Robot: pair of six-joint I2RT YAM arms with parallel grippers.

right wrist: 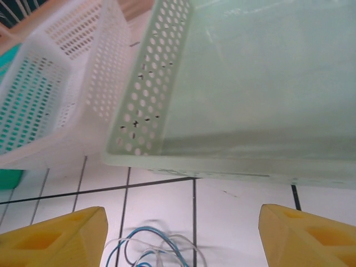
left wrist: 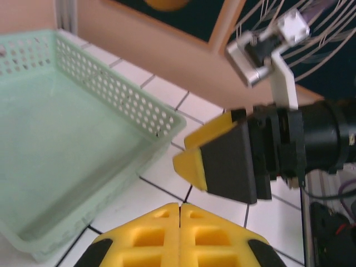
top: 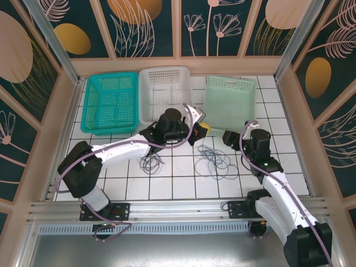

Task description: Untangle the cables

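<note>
Left claw [top: 201,129] closed, pads meeting with nothing visible between them; it hovers just beside the near left corner of the pale green basket [top: 229,105], near the right claw [right wrist: 182,216]. Right claw wide open, empty, facing that basket's near rim. Blue and pale cables [top: 217,161] lie loose on the tabletop [top: 178,181] between the arms; dark cables [top: 151,162] lie apart from them, beside the left forearm; bare tile borders both heaps.

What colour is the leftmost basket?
Teal; the leftmost basket shows best in the top external view.
</note>
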